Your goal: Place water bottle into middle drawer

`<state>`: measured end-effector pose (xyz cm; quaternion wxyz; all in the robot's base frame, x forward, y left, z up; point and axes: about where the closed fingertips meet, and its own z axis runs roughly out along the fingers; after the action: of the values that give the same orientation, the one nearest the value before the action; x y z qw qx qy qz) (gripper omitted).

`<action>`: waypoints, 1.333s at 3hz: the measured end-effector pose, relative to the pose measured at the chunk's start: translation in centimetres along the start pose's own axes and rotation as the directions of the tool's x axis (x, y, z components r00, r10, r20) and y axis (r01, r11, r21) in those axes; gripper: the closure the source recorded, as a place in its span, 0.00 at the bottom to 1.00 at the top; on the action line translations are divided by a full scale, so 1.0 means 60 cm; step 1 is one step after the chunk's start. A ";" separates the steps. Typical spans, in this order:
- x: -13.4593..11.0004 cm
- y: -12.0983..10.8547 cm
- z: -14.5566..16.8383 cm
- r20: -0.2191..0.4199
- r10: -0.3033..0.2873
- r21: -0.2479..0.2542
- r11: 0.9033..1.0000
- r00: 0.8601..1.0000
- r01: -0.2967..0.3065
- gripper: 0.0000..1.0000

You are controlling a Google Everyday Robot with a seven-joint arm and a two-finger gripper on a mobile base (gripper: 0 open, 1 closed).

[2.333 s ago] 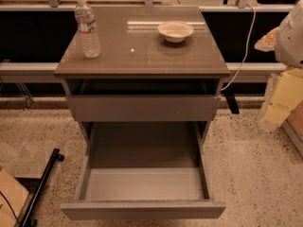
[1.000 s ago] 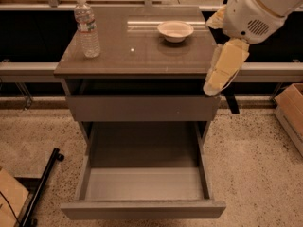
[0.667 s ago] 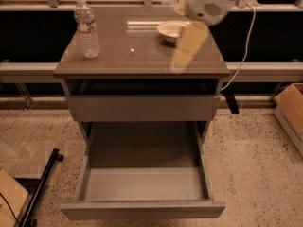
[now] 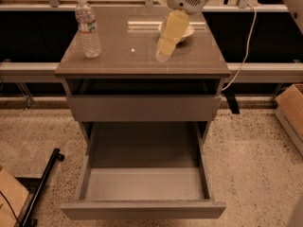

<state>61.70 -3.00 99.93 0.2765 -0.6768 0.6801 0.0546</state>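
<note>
Gripper (image 4: 163, 53) location: over the cabinet top (image 4: 113, 60), right of centre, angled down and to the left, partly covering the bowl (image 4: 189, 32) behind it. Gripper spread: not discernible from this angle. Well apart from the water bottle (image 4: 88, 30), which stands upright near the top's left front corner. Middle drawer (image 4: 142, 210) pulled fully out beneath the upper drawer front (image 4: 142, 109).

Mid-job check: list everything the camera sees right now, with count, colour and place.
clear ribbed plastic water bottle: one, white cap, upright on cabinet top, front left
shallow cream bowl: one, cabinet top, back right, partly behind end effector
grey-brown middle drawer: one, pulled open, lowest
taller grey drawer front: one, above it
brown cardboard box: one, floor, far right
white cable: one, right of cabinet
end effector: one, cream-yellow, over cabinet top, before bowl
</note>
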 end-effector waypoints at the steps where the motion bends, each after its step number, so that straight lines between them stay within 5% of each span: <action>1: 0.004 0.010 0.028 0.011 0.065 -0.016 0.998 0.998 -0.065 0.00; 2: -0.043 -0.035 0.122 0.150 0.169 -0.016 0.986 0.974 -0.169 0.00; 3: -0.069 -0.088 0.205 0.245 0.203 -0.028 0.979 0.948 -0.203 0.00; 4: -0.085 -0.138 0.278 0.371 0.233 -0.038 0.971 0.899 -0.235 0.00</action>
<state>74.28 8.38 90.65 0.3946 -0.5664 0.6916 0.2124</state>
